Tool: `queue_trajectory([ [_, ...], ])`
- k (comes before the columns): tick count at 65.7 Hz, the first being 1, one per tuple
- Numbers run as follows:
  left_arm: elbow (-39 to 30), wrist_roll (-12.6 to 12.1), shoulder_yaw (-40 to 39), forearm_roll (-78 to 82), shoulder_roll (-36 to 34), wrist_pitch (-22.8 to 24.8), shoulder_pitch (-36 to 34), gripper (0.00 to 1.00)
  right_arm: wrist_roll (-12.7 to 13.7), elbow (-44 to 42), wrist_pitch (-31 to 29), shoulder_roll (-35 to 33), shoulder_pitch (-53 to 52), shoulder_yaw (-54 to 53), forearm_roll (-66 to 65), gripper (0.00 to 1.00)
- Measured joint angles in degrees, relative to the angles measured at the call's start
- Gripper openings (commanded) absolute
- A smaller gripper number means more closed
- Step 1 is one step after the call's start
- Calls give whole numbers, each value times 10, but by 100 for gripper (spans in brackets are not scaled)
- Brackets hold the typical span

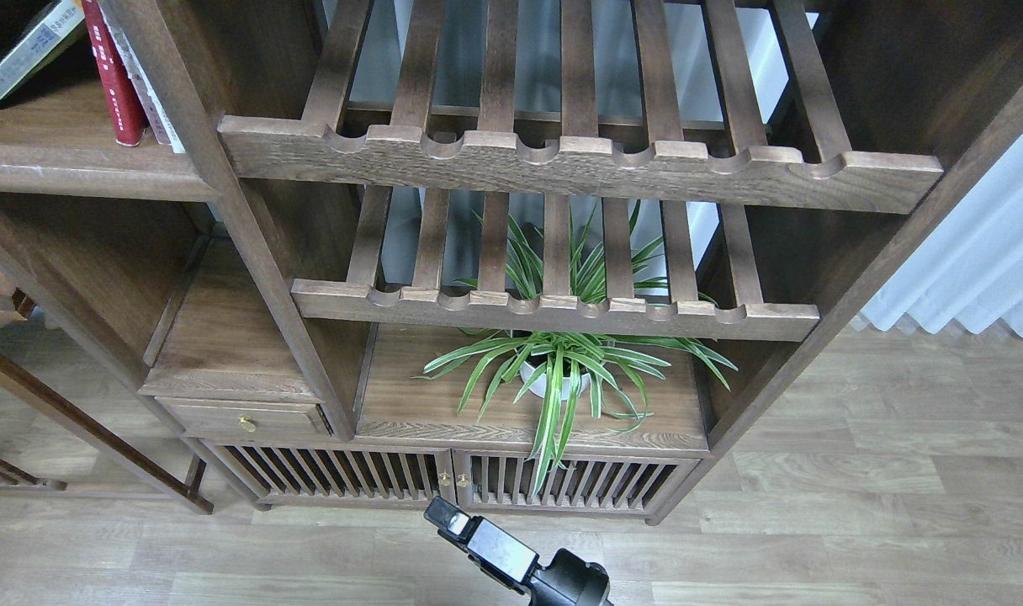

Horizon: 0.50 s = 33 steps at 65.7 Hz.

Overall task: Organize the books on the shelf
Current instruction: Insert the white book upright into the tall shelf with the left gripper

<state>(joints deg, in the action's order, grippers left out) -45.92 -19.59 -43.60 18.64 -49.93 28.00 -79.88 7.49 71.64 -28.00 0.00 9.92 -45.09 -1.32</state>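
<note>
At the bottom centre of the frame we see one of our claws point(454, 523) only end-on and dark above the wood floor point(856, 505); we cannot tell whether it is open or closed, nor which arm it belongs to. Above it stands the spider plant point(562, 379) under the slatted racks point(579, 160). At the upper left, the shelf point(74, 164) carries the books: the red book point(114, 80) upright, the pale book point(145, 84) touching its right side, the grey-green book point(23, 55) tilted left of them.
</note>
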Motion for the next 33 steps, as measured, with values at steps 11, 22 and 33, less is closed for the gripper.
queue_trajectory([
  [11,31,0,6,0,32,0,-7,19,0,2,0,0,0,-7,0,99],
  [22,43,1,13,-2,51,0,-7,69,0,2,0,0,0,-9,0,99],
  [33,41,9,6,-11,52,0,-1,78,1,2,0,0,0,-9,-1,99],
])
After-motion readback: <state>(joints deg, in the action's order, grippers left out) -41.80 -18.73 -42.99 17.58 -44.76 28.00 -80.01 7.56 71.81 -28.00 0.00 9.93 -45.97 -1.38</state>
